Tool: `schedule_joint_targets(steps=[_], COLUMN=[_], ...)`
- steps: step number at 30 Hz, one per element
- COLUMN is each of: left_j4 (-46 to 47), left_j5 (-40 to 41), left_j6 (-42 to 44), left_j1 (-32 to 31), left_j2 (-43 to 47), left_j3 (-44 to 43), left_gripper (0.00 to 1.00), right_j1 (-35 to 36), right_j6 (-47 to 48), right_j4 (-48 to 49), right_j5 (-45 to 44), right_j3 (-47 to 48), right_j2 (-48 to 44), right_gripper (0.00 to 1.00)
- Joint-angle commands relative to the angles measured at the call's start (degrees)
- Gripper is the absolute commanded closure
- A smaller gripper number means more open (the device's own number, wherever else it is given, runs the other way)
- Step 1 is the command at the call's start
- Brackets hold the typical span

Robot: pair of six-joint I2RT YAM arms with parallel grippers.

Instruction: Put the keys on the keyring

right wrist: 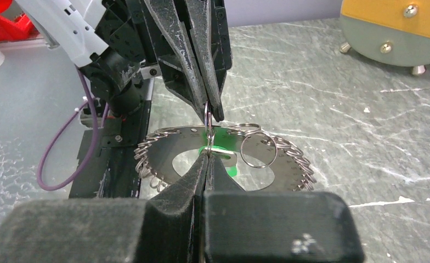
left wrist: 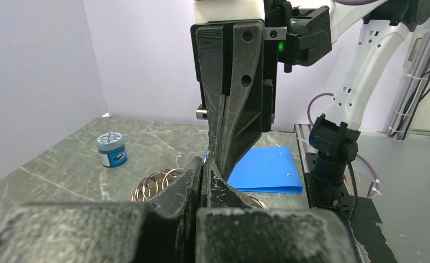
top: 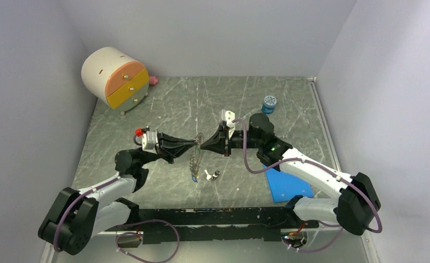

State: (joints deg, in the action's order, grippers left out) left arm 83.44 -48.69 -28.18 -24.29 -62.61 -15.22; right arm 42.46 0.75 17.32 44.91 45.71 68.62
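Note:
The keyring [top: 197,156] is a silvery hoop edged with small split rings, held between the two gripper tips at mid-table. It shows wide in the right wrist view [right wrist: 166,148]. My left gripper [top: 193,143] is shut on one small split ring at the keyring's top edge [right wrist: 208,112]. My right gripper [right wrist: 206,153] faces it tip to tip and is shut on a green-headed key [right wrist: 232,170]. A blue-headed key [top: 193,177] hangs at the hoop's lower end and another small key [top: 213,175] lies on the table beside it. In the left wrist view my left gripper [left wrist: 203,167] is shut.
A round cream cabinet with orange and yellow drawers [top: 114,76] stands at the back left. A small blue jar [top: 269,103] stands at the back right. A blue flat pad [top: 287,187] lies under the right arm. Walls close in on three sides.

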Motion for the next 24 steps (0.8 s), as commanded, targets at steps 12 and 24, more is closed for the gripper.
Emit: schedule_joint_targets(steps=[12, 24], left_j4=[4.62, 1.28], left_j5=[0.51, 0.05], left_j6=[-0.85, 0.54], left_j1=[0.12, 0.12], left_j2=[0.81, 2.43], left_j3=[-1.82, -1.54], left_gripper=[0.97, 0.97], right_j1=[1.5, 1.55], right_j6=[10.77, 7.09], right_j4=[-11.03, -3.81], right_j5=[-8.44, -6.81], right_j3=[2.49, 2.71], right_j2=[-0.59, -7.1], right_gripper=[1.0, 0.58])
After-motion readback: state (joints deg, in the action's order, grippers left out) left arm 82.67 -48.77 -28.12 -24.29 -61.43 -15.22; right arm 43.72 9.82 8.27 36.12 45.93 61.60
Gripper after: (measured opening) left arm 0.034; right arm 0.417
